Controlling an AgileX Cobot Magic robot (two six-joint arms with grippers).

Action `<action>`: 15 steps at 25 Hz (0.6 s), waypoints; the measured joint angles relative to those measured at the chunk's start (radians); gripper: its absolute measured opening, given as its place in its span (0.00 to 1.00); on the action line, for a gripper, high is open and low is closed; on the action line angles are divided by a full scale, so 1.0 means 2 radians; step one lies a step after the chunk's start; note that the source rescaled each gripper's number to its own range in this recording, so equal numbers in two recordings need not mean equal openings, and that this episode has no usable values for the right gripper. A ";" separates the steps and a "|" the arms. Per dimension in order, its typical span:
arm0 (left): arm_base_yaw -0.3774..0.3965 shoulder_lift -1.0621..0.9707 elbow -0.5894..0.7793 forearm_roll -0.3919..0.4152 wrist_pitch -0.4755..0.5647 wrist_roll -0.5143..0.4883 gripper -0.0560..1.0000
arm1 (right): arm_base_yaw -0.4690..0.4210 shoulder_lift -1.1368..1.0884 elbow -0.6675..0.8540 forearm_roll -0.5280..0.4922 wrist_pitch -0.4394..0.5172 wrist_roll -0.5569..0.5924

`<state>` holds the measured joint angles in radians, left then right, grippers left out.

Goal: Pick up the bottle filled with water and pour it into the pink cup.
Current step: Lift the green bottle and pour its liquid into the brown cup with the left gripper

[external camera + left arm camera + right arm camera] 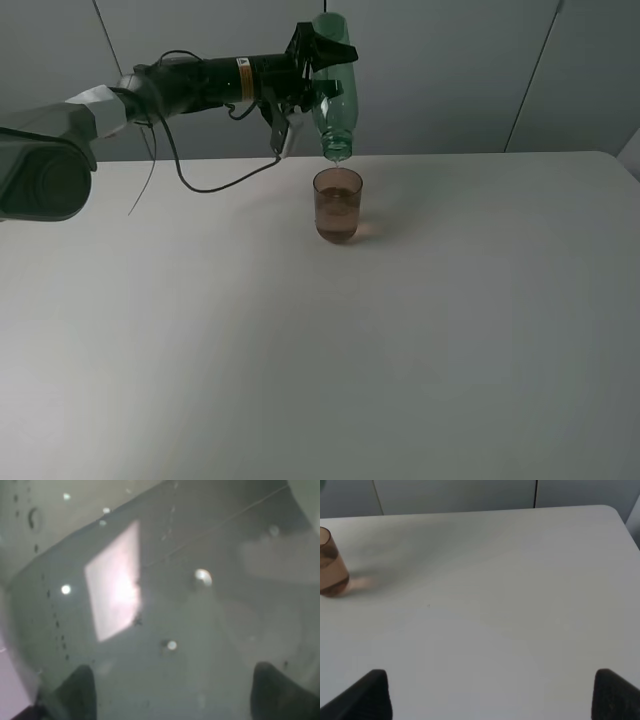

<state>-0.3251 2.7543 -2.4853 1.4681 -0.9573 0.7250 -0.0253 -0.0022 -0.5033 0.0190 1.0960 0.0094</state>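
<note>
You are mid-pour; your left gripper [322, 60] is clamped on the green bottle [337, 118], upended with its neck just above the pink cup [338, 205], which holds water [338, 215]; your right gripper [490, 695] waits with jaws apart; next, likely, hold until it drains, then right the bottle.

Upper centre, the tall see-through green plastic bottle [337, 125] looks glossy; below it, the small brownish-pink clear plastic cup [338, 205] is smooth; the white table [300, 360] is matt.

Lab setting, white table [480, 350], grey wall panels [450, 70]
</note>
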 joint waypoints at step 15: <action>-0.004 0.000 0.000 -0.010 0.001 0.019 0.05 | 0.000 0.000 0.000 0.000 0.000 0.000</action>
<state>-0.3335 2.7543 -2.4853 1.4483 -0.9547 0.7626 -0.0253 -0.0022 -0.5033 0.0190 1.0960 0.0094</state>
